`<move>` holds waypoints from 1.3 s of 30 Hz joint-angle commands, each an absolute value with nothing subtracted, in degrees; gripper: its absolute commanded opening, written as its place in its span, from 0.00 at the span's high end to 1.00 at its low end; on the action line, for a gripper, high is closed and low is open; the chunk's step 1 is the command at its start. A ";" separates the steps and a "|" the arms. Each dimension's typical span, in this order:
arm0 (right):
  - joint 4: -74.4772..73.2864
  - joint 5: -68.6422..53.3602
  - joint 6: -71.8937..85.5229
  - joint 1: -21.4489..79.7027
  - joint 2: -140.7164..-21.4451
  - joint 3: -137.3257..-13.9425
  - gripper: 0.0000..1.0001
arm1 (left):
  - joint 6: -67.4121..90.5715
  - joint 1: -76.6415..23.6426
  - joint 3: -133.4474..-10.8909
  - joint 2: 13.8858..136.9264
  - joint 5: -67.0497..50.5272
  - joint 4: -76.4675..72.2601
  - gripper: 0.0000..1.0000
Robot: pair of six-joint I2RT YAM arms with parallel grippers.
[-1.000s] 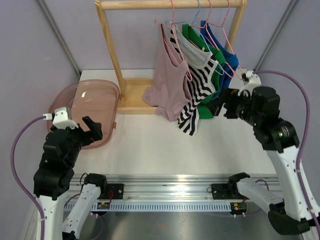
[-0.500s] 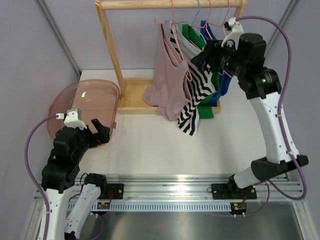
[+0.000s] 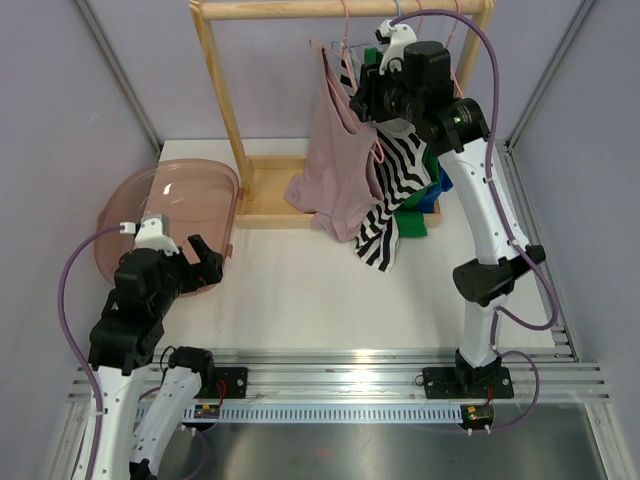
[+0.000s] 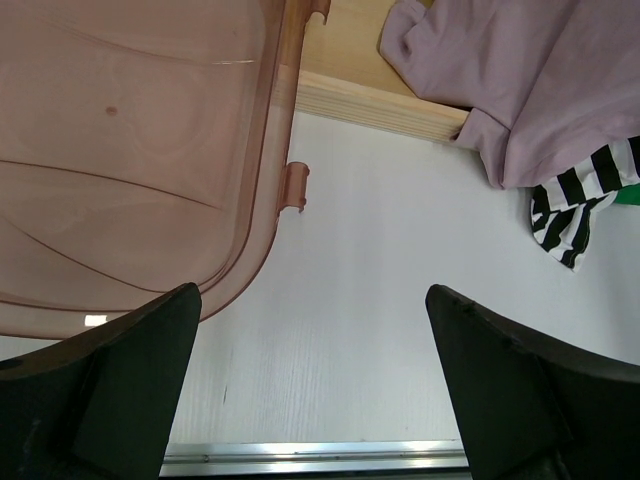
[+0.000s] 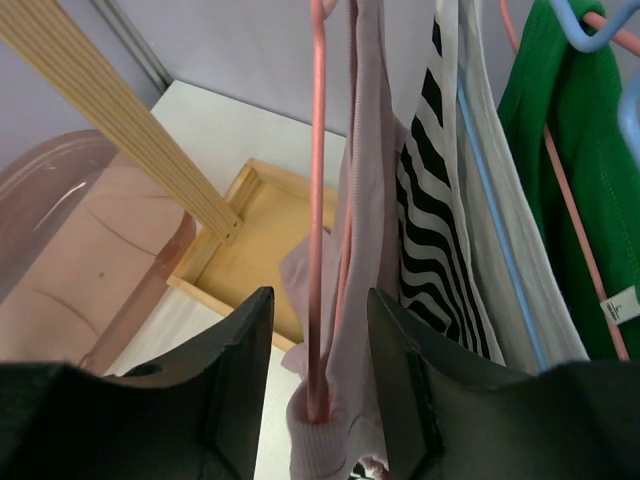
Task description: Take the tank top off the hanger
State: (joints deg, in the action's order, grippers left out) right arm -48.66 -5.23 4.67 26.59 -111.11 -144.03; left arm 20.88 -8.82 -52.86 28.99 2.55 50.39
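Pink tank top (image 3: 338,170) seemingly hides only part of its hanger (image 5: 317,150).

Bright, even, diffuse light falls from above. The white counter (image 3: 300,300) carries only a faint soft shadow below the pink tank top (image 3: 335,170). The metal rail (image 3: 340,377) at the near edge glares white, and a small highlight sits on the translucent bin (image 4: 130,180). In the right wrist view the dark jaws blur, while the hanger (image 5: 318,200) is sharp.
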 commanded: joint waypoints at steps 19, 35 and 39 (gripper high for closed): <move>-44.04 1.40 2.11 28.74 -111.01 -151.96 1.00 | 21.53 -9.05 -50.89 29.53 0.27 45.09 0.01; -39.29 -8.96 10.81 28.92 -89.31 -124.48 1.00 | 23.29 -9.05 -56.51 31.37 -7.81 42.02 0.01; -38.94 -12.39 13.53 29.00 -80.01 -114.89 1.00 | 26.97 -9.14 -60.02 34.71 -14.67 36.40 0.01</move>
